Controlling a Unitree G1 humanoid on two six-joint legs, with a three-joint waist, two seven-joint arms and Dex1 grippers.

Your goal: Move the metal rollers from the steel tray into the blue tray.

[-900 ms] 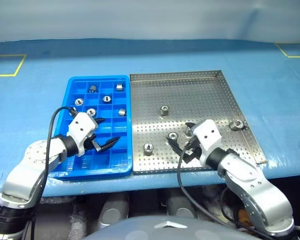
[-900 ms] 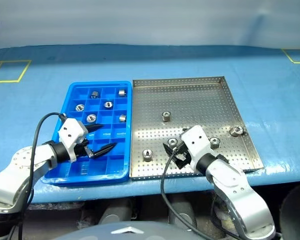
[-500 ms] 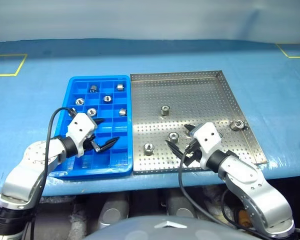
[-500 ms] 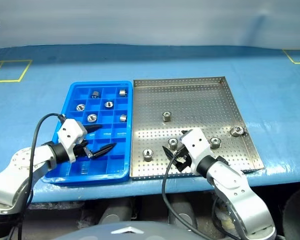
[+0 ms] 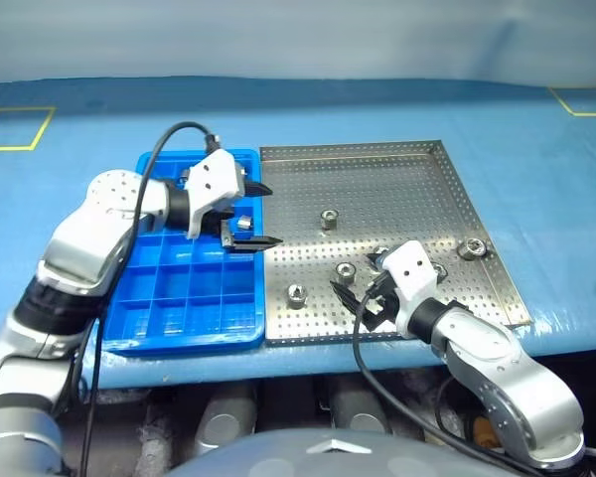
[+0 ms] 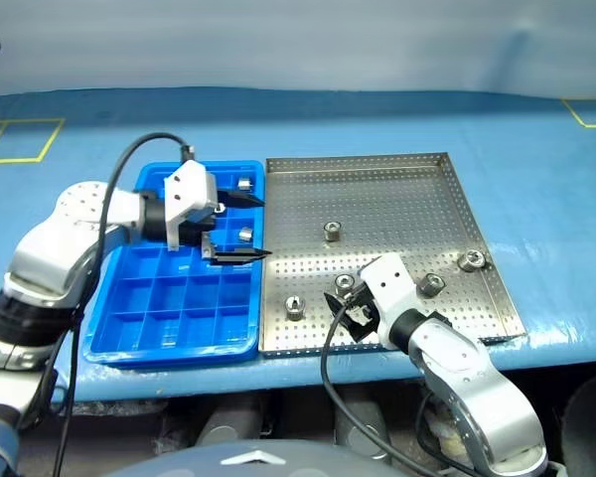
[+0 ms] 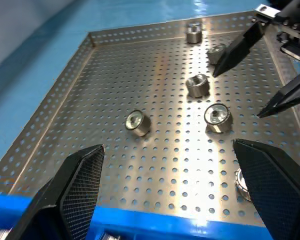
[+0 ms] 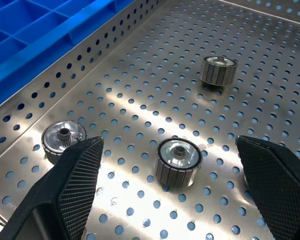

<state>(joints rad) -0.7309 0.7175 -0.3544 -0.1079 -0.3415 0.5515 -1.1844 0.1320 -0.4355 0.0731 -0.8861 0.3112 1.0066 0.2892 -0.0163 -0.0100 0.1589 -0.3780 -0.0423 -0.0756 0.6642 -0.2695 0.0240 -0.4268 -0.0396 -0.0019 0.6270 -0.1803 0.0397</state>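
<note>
Your left gripper (image 5: 254, 215): jaws apart, empty, over the blue tray's (image 5: 194, 318) right edge. Your right gripper (image 5: 363, 285): jaws apart, empty, hanging beside one of the metal rollers (image 5: 345, 270) on the steel tray (image 5: 397, 189). Others sit in the blue tray's far compartments. Both trays rest on the worktop (image 5: 79, 199).

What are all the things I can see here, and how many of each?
metal rollers on the steel tray: six, shiny silver, scattered over its near half.
metal rollers in the blue tray: at least two, silver, in far compartments; the arm may hide others.
steel tray: one, silver, perforated, right of the blue tray.
blue tray: one, bright blue, gridded.
table cover: one, blue, yellow tape marks.
left gripper: black fingers, open, over the trays' shared edge.
right gripper: black fingers, open, over the steel tray's near part.
</note>
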